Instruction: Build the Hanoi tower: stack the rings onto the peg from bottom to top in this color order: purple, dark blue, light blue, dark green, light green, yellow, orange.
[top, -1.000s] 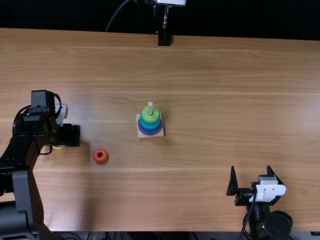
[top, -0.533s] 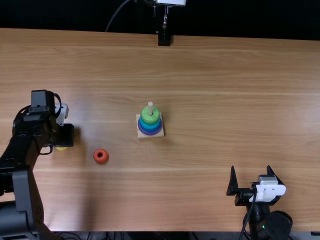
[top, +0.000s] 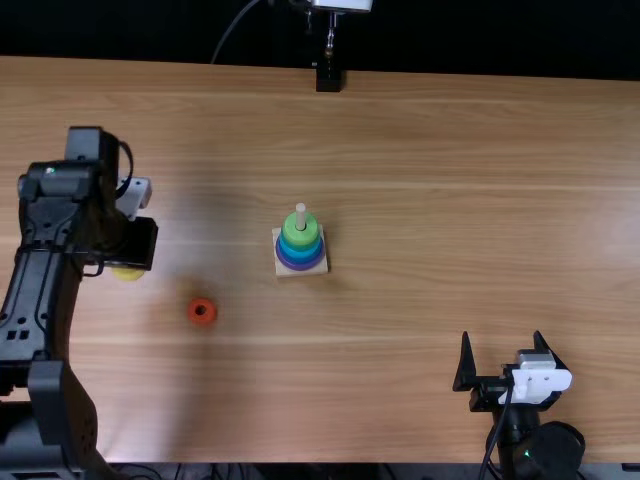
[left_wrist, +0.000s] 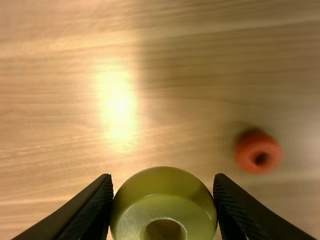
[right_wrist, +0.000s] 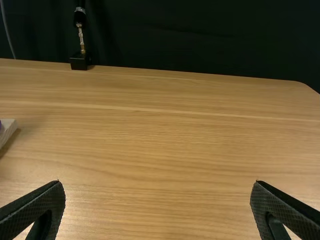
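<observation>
our left end effector (left_wrist: 162, 176) grips the yellow ring (left_wrist: 163, 197) near the left edge of the tabletop (top: 400, 350), our right end effector (right_wrist: 158, 182) is wide apart, and we guess the ring is light, hard and slippery, best pinched on both round sides.

A dark backdrop (right_wrist: 200, 35) hung behind the light brown wooden table (top: 450, 200). Bright glare (left_wrist: 120, 107) lay on the wood.

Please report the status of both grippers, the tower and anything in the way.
Left gripper: shut on yellow ring. Right gripper: open, holding nothing. Light green ring: topmost on peg. Orange ring: on table, likely out of the way.
</observation>
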